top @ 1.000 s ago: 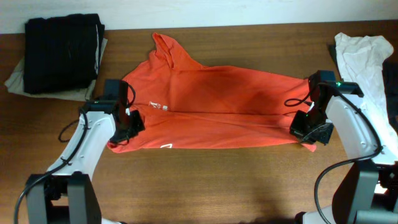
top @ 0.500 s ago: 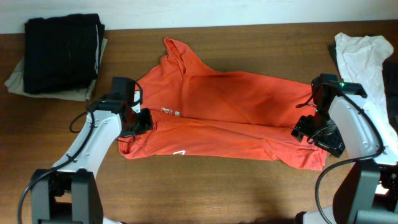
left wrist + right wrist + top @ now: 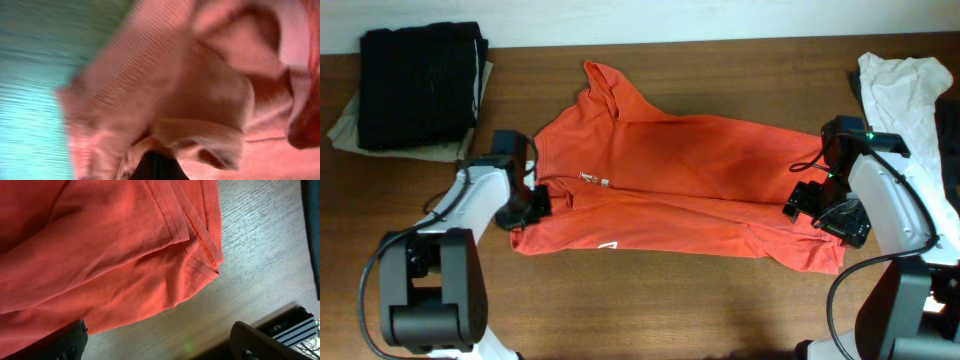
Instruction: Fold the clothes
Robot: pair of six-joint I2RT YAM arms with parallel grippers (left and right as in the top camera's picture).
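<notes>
1. So, overhead first: the red-orange T-shirt (image 3: 690, 170) lies stretched sideways across the middle of the table (image 3: 670, 310), doubled over lengthwise with one sleeve poking up toward the back. The left gripper (image 3: 527, 200) sits at the shirt's left end and the right gripper (image 3: 807, 205) at its right end. My guess is only the left one is still working the cloth, with the right one open and clear of it, for the next fold. A black folded pile (image 3: 420, 80) and a white cloth (image 3: 900, 90) are parked well off to the sides.
2. Left wrist view: super blurry. Shirt fabric (image 3: 190, 90) is bunched right up against the lens, with a dark shape (image 3: 155, 167) at the bottom edge. Honestly can't tell if that claw is pinching or not.
3. Right wrist view: the fingers (image 3: 65, 340) are spread wide apart, holding nothing. The shirt's hem corner (image 3: 200, 255) lies flat on the wood below, looking freshly set down.
</notes>
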